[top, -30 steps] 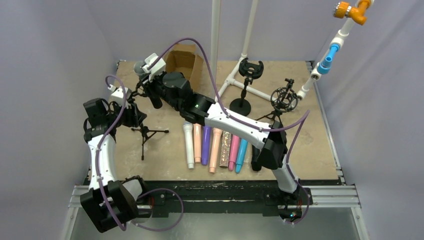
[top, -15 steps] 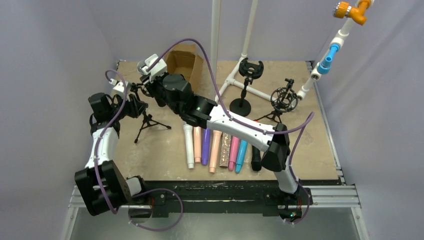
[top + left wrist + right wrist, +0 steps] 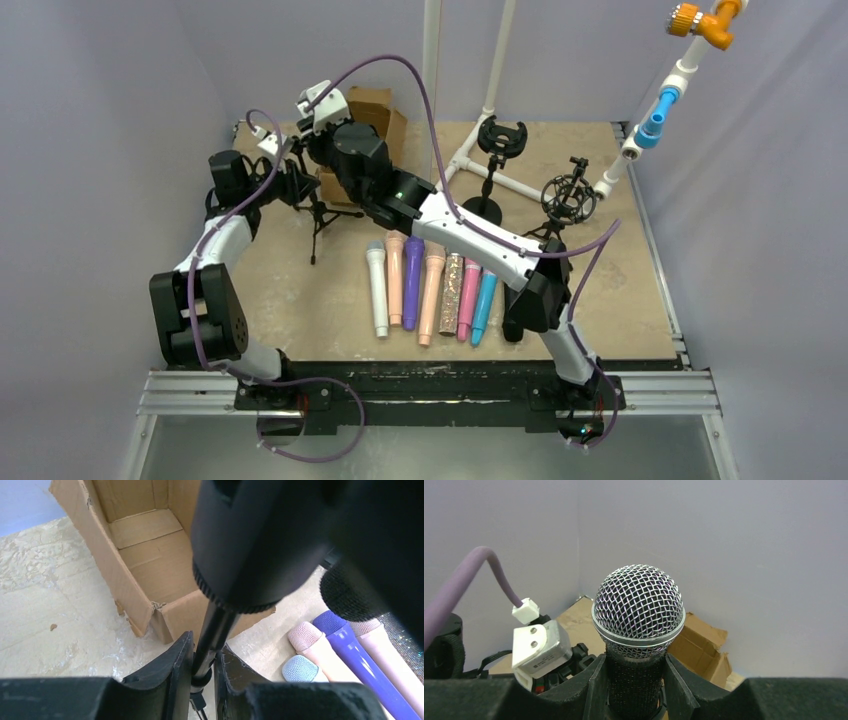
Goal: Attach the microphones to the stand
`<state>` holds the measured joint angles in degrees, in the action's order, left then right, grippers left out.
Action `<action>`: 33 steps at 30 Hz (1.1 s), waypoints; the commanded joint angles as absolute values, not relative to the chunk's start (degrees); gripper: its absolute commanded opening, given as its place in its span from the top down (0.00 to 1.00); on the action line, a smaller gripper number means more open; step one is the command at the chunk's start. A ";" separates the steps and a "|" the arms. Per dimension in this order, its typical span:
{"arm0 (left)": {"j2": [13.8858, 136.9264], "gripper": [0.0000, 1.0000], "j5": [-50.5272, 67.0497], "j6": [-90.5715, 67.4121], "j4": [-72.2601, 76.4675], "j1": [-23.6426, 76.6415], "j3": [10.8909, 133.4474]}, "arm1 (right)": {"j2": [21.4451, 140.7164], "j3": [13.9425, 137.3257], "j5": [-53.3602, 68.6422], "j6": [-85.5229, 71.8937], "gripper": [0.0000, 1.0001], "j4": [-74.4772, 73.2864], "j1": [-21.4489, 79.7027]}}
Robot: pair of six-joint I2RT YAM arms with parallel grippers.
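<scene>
My left gripper (image 3: 297, 187) is shut on the thin pole of a small black tripod stand (image 3: 320, 213), held beside the cardboard box. In the left wrist view the fingers (image 3: 177, 667) clamp the pole (image 3: 220, 622), with the stand's thick black top close above. My right gripper (image 3: 320, 148) is right above the stand and is shut on a black microphone with a silver mesh head (image 3: 639, 605), held upright. Several microphones lie in a row on the table: white (image 3: 378, 290), peach (image 3: 396, 275), purple (image 3: 412, 282), peach (image 3: 432, 295), glitter (image 3: 450, 292), pink (image 3: 467, 302), blue (image 3: 484, 305).
An open cardboard box (image 3: 378, 108) stands at the back left, close behind both grippers. A round-base stand with a clip (image 3: 488, 178) and a shock-mount tripod (image 3: 567, 197) stand at the back right. White pipe frames (image 3: 470, 150) rise at the back wall.
My left gripper has carried the tripod stand back and to the right, up to the box. My right gripper with the black microphone has moved back with it and stays over the stand.
</scene>
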<state>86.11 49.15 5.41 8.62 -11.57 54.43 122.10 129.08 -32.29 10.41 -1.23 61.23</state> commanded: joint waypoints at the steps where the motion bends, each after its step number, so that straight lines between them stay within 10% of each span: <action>1: 86.27 0.82 50.83 4.43 5.99 -10.85 54.02 | 121.12 130.80 -30.49 8.60 0.88 2.25 60.79; 23: 98.82 0.72 49.33 10.45 -5.34 1.78 72.35 | 123.83 135.21 -28.56 3.23 0.86 -5.36 54.87; 30: 91.69 0.07 46.51 22.55 -15.61 0.57 65.99 | 122.52 132.31 -27.91 1.17 0.85 -7.46 54.45; 33: 88.40 0.01 46.43 22.05 -16.19 -1.83 63.37 | 121.58 131.03 -26.86 0.55 0.82 -7.72 54.48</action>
